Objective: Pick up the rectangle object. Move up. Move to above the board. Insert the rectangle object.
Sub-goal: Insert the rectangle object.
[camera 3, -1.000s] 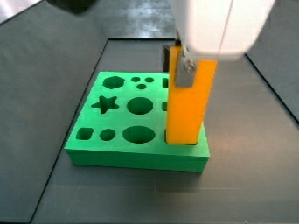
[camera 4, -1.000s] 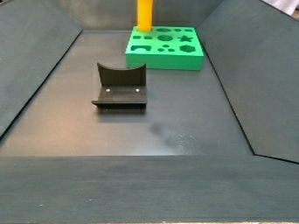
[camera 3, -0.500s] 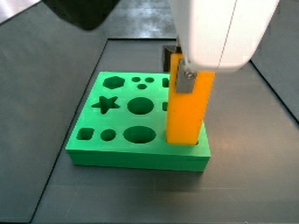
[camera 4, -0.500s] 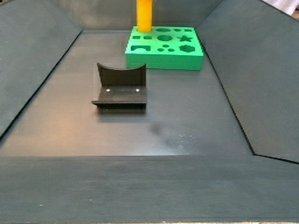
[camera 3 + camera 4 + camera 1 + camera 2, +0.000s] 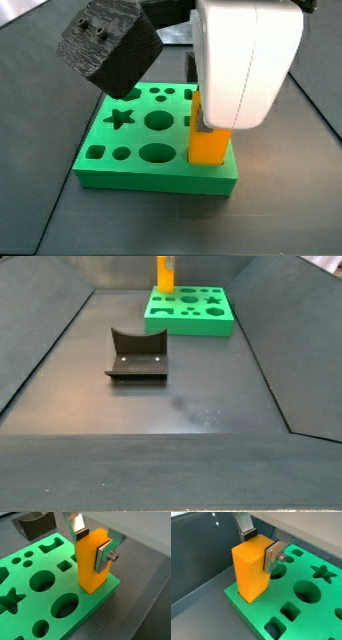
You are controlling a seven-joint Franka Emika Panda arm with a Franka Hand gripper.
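Observation:
The rectangle object (image 5: 90, 562) is a tall orange block standing upright with its lower end in a slot at the edge of the board (image 5: 92, 601). The board is a thick green slab with star, circle and square holes. My gripper (image 5: 92, 544) is shut on the block near its top, one silver finger on each side, as both wrist views show: block (image 5: 250, 569), gripper (image 5: 261, 545), board (image 5: 326, 597). In a side view the gripper's white housing (image 5: 241, 60) hides the upper block (image 5: 207, 145), and the board (image 5: 147, 178) lies below.
The fixture (image 5: 136, 354) stands on the dark floor, well in front of the board (image 5: 201, 324). Sloping dark walls enclose the floor. A dark blocky part of the arm (image 5: 114, 50) hangs in the foreground over the board's far left corner.
The gripper has come down with the orange block, so less of the block shows above the board. The dark arm part has swung into the side view.

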